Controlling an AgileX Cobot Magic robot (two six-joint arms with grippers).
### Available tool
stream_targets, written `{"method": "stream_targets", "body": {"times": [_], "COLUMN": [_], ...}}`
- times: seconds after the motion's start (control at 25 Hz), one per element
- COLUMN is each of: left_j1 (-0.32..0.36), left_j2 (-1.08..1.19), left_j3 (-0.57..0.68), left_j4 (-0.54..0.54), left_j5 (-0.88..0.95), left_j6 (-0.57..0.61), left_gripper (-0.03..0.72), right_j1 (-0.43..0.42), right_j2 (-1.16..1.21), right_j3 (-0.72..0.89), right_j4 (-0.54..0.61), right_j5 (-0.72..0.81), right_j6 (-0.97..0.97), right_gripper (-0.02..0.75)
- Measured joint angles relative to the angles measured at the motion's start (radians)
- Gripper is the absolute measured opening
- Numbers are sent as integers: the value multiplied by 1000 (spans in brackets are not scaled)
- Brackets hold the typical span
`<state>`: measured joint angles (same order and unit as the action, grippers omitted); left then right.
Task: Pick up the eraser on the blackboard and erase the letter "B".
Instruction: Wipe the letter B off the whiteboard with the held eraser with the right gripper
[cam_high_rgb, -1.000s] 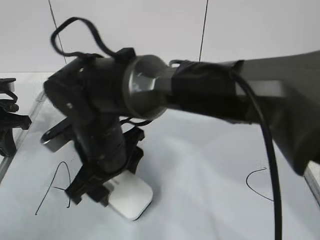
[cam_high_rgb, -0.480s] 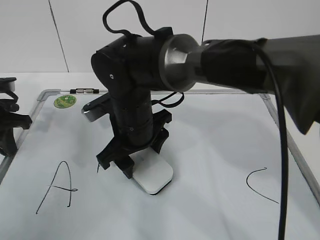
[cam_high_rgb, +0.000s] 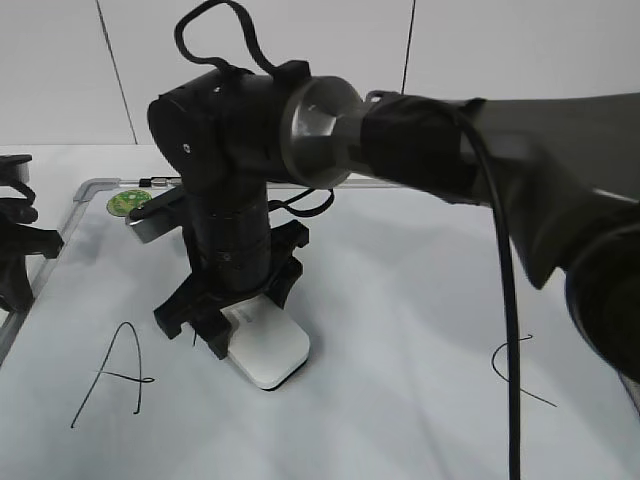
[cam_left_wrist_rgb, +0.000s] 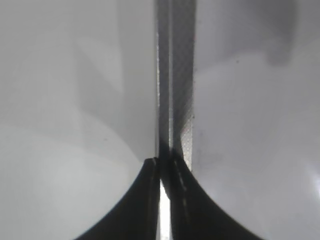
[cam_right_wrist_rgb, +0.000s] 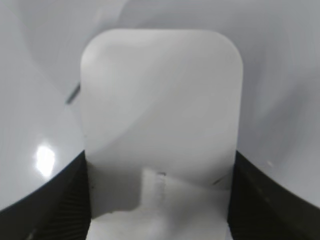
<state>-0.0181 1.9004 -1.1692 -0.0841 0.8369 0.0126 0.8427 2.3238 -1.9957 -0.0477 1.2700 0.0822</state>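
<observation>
My right gripper (cam_high_rgb: 235, 312) reaches across to the left half of the blackboard (cam_high_rgb: 400, 290) and is shut on the white eraser (cam_high_rgb: 268, 352), which lies flat on the board. In the right wrist view the eraser (cam_right_wrist_rgb: 160, 105) fills the space between my black jaws (cam_right_wrist_rgb: 160, 200). No whole letter "B" shows. Only a short dark stroke (cam_right_wrist_rgb: 73, 93) shows beside the eraser, and the rest of that spot is hidden under it. My left gripper (cam_high_rgb: 15, 250) is at the far left edge, with its jaws (cam_left_wrist_rgb: 162, 167) shut and empty.
The letter "A" (cam_high_rgb: 110, 372) is left of the eraser and the "C" (cam_high_rgb: 520, 370) is at the right. A green sticker (cam_high_rgb: 128, 202) and a marker (cam_high_rgb: 150, 182) are at the board's far left corner. The board's grey frame (cam_left_wrist_rgb: 180, 75) runs under the left jaws.
My right gripper has slid the eraser over the board: first right and away from the "A", then back to the left. The left arm has not moved.
</observation>
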Motion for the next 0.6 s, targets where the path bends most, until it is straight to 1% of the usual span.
{"method": "stream_targets", "body": {"times": [0.16,0.32,0.6], "left_j1": [0,0,0], "left_j2": [0,0,0], "left_j3": [0,0,0], "left_j4": [0,0,0], "left_j5": [0,0,0], "left_j6": [0,0,0], "left_gripper": [16,16,16], "right_j1": [8,15,57], "right_j2": [24,26,29], "right_j3": [-44,-49,-50], "right_j4": [23,27,39], "right_j5": [6,6,-7], "right_j6": [-2,-3,-5], "right_gripper": [531,531,531]}}
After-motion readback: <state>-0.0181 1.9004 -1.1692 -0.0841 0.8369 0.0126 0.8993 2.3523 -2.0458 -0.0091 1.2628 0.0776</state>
